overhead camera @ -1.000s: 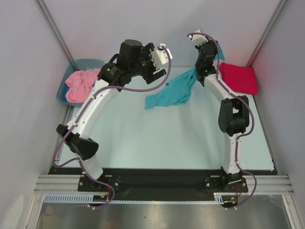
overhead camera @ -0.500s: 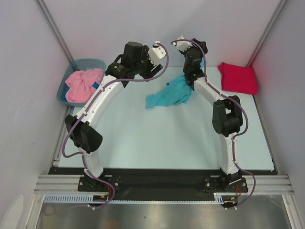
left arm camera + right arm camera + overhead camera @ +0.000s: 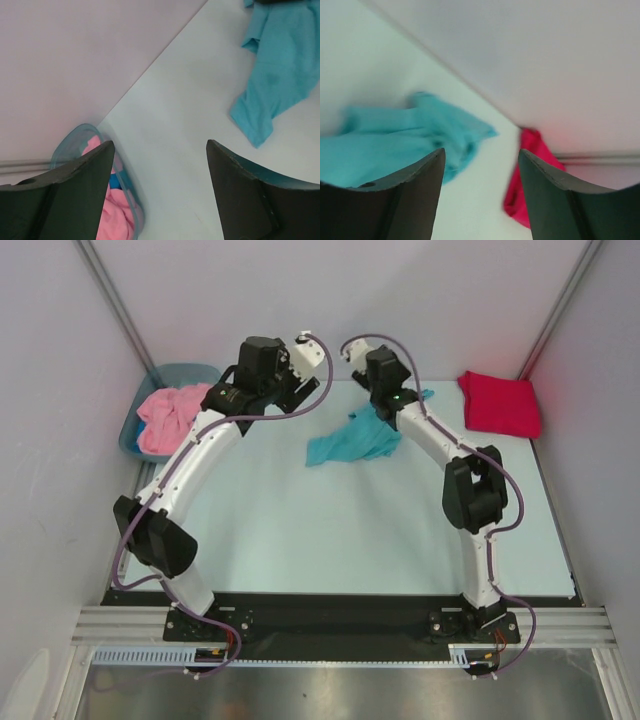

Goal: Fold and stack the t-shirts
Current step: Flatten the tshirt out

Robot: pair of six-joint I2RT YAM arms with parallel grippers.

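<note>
**Two open claws over the far tabletop, three t-shirts in view**

Seen from above, the two arms rise from the bottom edge and arch over the pale tabletop (image 3: 330, 540). Just above centre of that view, the turquoise t-shirt (image 3: 350, 440) lies crumpled on the tabletop, one corner trailing toward the lower left. The right claw (image 3: 480, 152) hangs over the shirt's upper end with its jaws spread and nothing between them. The left claw (image 3: 159, 150) hangs up and to the left of the shirt, clear of the cloth, also wide apart and holding nothing. Farther back, the crimson red t-shirt (image 3: 500, 403) rests in a flat, squarish heap at the upper right. The pink t-shirt (image 3: 170, 415) is bundled inside the grey-blue tub (image 3: 185, 369) at the upper left.
</note>
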